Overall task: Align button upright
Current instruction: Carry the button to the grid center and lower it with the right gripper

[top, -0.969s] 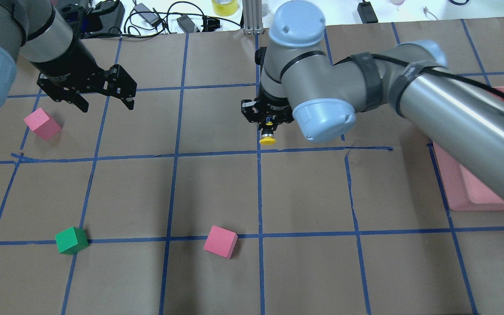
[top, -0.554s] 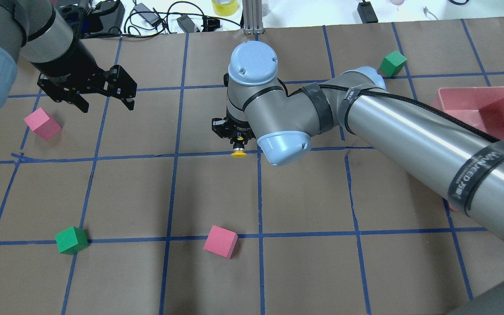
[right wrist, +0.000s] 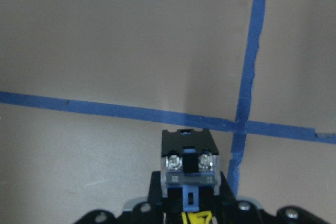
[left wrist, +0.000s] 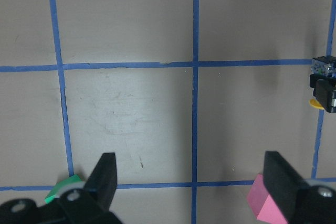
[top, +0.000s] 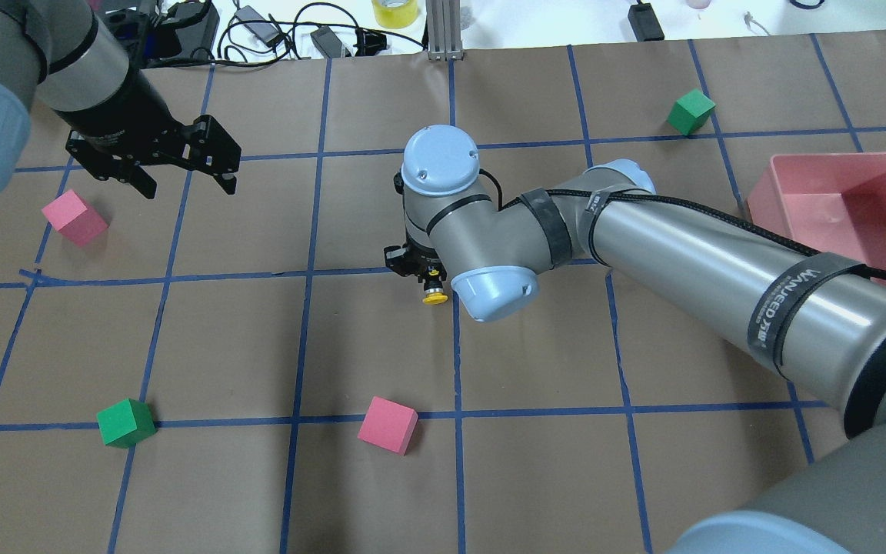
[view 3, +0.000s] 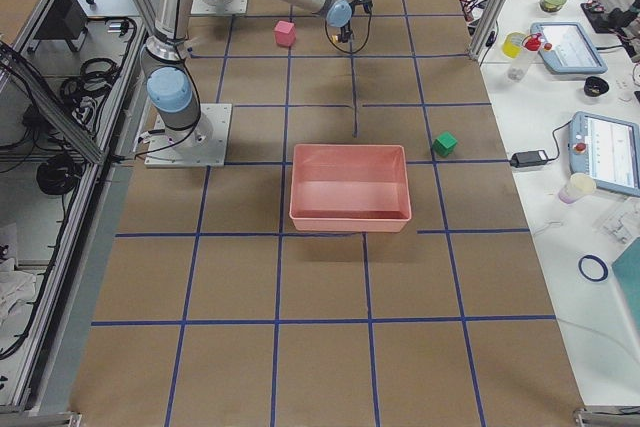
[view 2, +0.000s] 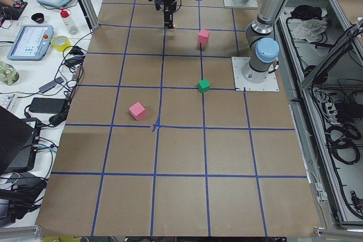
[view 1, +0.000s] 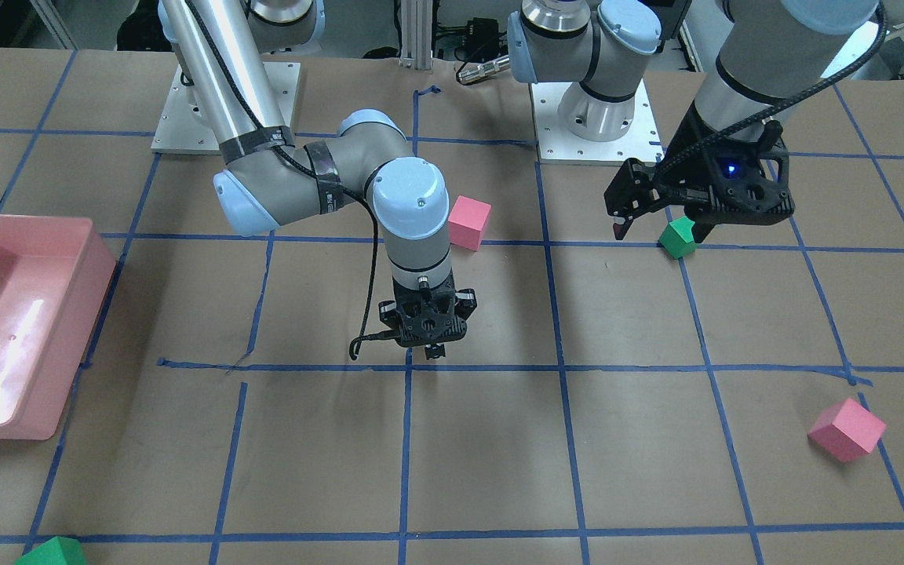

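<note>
The button shows in the overhead view as a yellow cap (top: 434, 298) just below my right gripper (top: 423, 275), near a crossing of blue tape lines. The right gripper is shut on it and points down at the table. In the right wrist view the button's black and grey base (right wrist: 188, 162) with two screws sits between the fingers, and the cap is hidden. In the front view the right gripper (view 1: 429, 351) hangs just above the paper. My left gripper (top: 188, 185) is open and empty, far off at the left rear. It hovers high between a green cube (view 1: 677, 238) and a pink cube.
A pink bin (top: 835, 163) stands at the right edge. Pink cubes (top: 74, 218) (top: 387, 425) and green cubes (top: 125, 422) (top: 691, 110) lie scattered on the brown paper. Cables and tape clutter the far edge.
My right arm has come down and swung left and toward the robot, carrying the button to the tape crossing. The left arm has not moved.
</note>
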